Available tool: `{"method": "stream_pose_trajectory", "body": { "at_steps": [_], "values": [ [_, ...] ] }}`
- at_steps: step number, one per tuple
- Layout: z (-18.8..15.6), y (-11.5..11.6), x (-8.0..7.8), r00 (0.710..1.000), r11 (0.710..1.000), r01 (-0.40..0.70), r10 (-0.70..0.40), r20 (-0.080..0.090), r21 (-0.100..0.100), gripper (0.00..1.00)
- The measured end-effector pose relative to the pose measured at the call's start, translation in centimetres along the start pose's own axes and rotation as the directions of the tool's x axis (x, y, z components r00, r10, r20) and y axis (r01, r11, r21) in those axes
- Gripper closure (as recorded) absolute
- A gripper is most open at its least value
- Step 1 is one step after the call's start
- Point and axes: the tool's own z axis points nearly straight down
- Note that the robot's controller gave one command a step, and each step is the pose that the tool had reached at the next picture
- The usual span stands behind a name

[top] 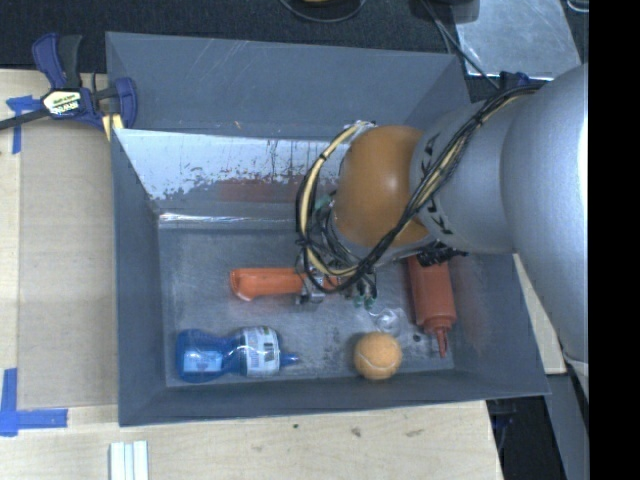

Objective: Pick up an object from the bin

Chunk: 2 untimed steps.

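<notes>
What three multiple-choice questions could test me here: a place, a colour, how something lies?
1. Where in the grey metal bin is the round tan ball?
A) by the near wall, right of middle
B) back left corner
C) against the left wall
2. What colour is the white-labelled plastic bottle?
A) green
B) blue
C) yellow
3. How is the red-brown squeeze bottle placed?
A) upright
B) lying flat
C) lifted
Answers: 1A, it rests by the near wall; 2B, its body is blue; 3B, it lies along the floor at the right.
</notes>
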Motion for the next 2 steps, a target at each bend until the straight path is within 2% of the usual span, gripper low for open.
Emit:
{"method": "stream_pose_trajectory", "body": {
  "at_steps": [1,2],
  "values": [
    [0.0,0.0,0.0,1.0,1.0,0.001,-0.001,0.0,0.0,1.0],
    [-11.2,1.0,-0.2,1.0,1.0,-0.021,0.021,0.003,0.0,1.0]
  ]
}}
